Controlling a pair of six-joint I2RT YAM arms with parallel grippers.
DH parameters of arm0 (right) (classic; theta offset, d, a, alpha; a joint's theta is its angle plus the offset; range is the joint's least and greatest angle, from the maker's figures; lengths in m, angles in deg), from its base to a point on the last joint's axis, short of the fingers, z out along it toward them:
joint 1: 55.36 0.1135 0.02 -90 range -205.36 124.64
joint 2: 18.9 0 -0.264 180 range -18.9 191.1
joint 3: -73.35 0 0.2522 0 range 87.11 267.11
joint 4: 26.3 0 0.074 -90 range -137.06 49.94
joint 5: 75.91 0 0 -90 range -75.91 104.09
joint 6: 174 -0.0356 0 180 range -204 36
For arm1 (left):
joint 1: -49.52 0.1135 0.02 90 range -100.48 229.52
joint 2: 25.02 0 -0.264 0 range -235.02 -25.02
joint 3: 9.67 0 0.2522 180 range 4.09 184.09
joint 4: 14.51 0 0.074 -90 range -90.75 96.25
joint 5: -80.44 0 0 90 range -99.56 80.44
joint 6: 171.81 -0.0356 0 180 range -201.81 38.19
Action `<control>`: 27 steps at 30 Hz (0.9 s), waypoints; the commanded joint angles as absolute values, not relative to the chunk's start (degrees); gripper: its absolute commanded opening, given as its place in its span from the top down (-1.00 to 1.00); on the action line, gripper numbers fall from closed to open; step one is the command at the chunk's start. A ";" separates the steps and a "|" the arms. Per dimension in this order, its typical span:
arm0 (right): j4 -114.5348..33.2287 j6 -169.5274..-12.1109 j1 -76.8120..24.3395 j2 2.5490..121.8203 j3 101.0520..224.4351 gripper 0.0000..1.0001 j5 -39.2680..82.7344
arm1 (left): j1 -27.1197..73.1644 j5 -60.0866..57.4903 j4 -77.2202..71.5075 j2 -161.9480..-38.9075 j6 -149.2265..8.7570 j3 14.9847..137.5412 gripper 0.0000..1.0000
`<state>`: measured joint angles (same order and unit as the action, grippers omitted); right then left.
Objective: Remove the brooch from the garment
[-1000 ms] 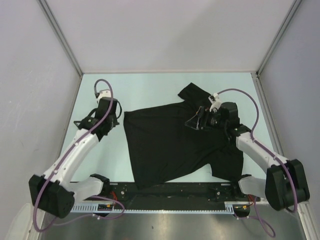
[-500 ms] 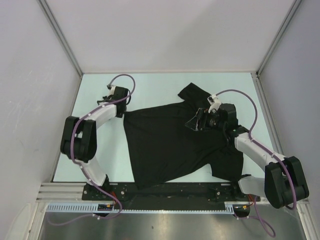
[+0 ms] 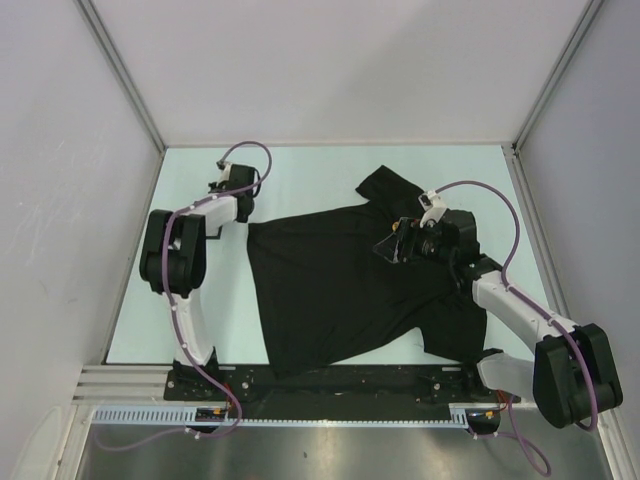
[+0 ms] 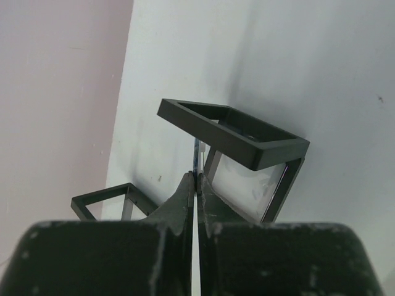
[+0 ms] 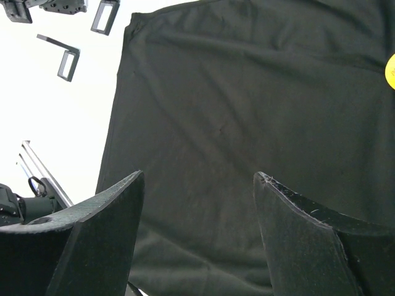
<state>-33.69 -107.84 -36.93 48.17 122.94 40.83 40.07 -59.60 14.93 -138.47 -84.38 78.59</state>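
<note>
The garment (image 3: 340, 290), a black T-shirt, lies spread flat on the pale table. It fills the right wrist view (image 5: 247, 92). A small yellow round thing (image 5: 390, 71), apparently the brooch, shows on the cloth at that view's right edge; it is just visible in the top view. My right gripper (image 3: 388, 247) hovers open and empty above the shirt's upper right part (image 5: 199, 174). My left gripper (image 3: 232, 190) is shut over bare table at the far left, just off the shirt's bottom hem. A thin dark sliver shows at its tips; I cannot tell what it is.
Black rectangular frames (image 4: 234, 132) stand beside the left fingertips, also visible from the right wrist (image 5: 58, 55). Grey walls (image 3: 80, 150) close in the table (image 3: 300, 175) on three sides. A metal rail (image 3: 330, 415) runs along the near edge by the arm bases.
My left arm has swung down and away, carrying its gripper from beside the shirt's bottom hem to the table's far left. My right gripper has barely moved.
</note>
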 commanded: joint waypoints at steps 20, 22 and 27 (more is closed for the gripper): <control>-30.92 -106.59 -36.64 48.52 122.71 -0.50 39.58 | 38.01 -63.70 17.35 -142.97 -84.01 81.53 0.99; -30.92 -106.59 -36.64 48.60 122.79 -0.49 39.58 | 37.75 -63.61 17.18 -142.80 -83.92 81.35 0.99; -30.83 -106.68 -36.55 49.13 122.71 -0.50 39.84 | 37.48 -63.52 17.26 -143.06 -84.10 81.44 0.99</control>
